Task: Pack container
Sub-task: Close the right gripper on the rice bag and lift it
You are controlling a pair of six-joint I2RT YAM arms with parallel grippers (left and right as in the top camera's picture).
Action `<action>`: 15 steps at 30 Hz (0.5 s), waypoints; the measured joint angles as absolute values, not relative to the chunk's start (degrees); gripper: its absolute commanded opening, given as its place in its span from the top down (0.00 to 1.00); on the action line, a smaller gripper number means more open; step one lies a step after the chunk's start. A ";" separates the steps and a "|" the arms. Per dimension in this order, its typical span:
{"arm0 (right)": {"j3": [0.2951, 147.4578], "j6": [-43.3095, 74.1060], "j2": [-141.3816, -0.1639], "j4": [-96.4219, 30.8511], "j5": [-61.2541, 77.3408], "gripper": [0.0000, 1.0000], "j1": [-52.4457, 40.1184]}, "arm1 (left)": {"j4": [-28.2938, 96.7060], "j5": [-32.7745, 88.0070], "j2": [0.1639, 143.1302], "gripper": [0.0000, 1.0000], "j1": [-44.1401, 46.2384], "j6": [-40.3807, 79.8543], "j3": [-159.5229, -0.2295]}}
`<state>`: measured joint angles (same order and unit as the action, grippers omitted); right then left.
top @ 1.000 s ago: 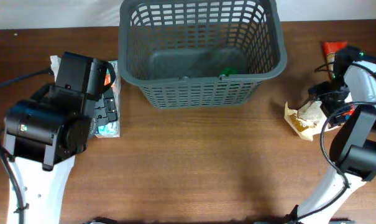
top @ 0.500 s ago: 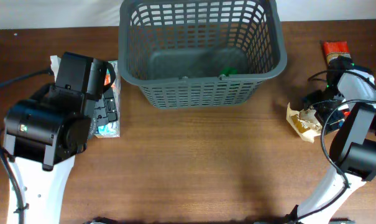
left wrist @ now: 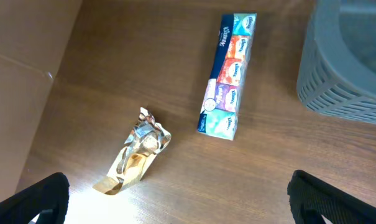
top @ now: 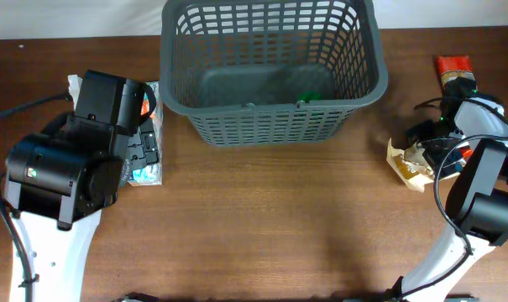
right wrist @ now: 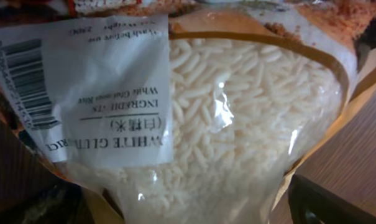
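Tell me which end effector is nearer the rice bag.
Right. The right end effector is right at the rice bag; the left end effector is across the table, near the tissue pack.

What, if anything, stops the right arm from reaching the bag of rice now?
Probably nothing, so yes. The right fingers stand open down around the bag of rice, which fills the wrist view, and nothing lies on the bag or between it and them.
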<state>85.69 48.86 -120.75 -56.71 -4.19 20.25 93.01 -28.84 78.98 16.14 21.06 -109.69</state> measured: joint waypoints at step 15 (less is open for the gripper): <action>85.06 46.50 -120.60 -55.22 -1.21 0.01 20.36 | 93.01 -28.84 78.98 0.01 16.14 21.06 -109.69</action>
<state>85.06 46.50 -120.60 -55.22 -1.21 20.36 93.01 -28.84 78.98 16.14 21.06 -109.69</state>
